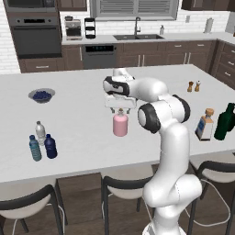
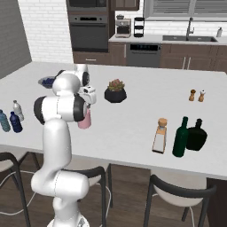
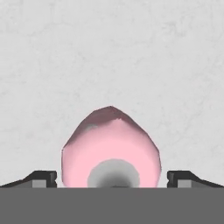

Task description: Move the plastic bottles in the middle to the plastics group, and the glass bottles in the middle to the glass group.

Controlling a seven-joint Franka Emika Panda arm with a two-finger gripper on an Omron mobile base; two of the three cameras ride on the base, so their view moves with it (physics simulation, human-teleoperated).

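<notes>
Sorting looks, to my eye, two-thirds done, so you have one bottle left. At the lower left of the left base view the dark navy bottle (image 1: 50,146) already stands with the clear white-capped bottle (image 1: 41,132) and the teal-blue bottle (image 1: 35,148), all just beside one another. At the right edge of that view the square cork-topped bottle (image 1: 205,125) stands just beside the tall dark green bottle (image 1: 225,122); in the right base view you can see a squat black bottle (image 2: 196,135) next to the green one too.

What remains is the pale-pink bottle (image 1: 120,124), standing alone on the white counter (image 1: 82,92) near the middle of the left base view, well apart from both groups. It stands upright: its long axis is vertical and its narrow neck points straight up at the hand. In the hand view you look down that axis, with the grey mouth low in the frame and the pink shoulders spreading around it.

Your gripper (image 3: 112,177) hangs directly over the neck with its jaws spread wide, one fingertip (image 3: 41,178) on each side of the bottle and neither touching it. Nothing is held yet. I'd judge you are lined up for a descent onto the neck, then a carry toward the right side of the counter.
</notes>
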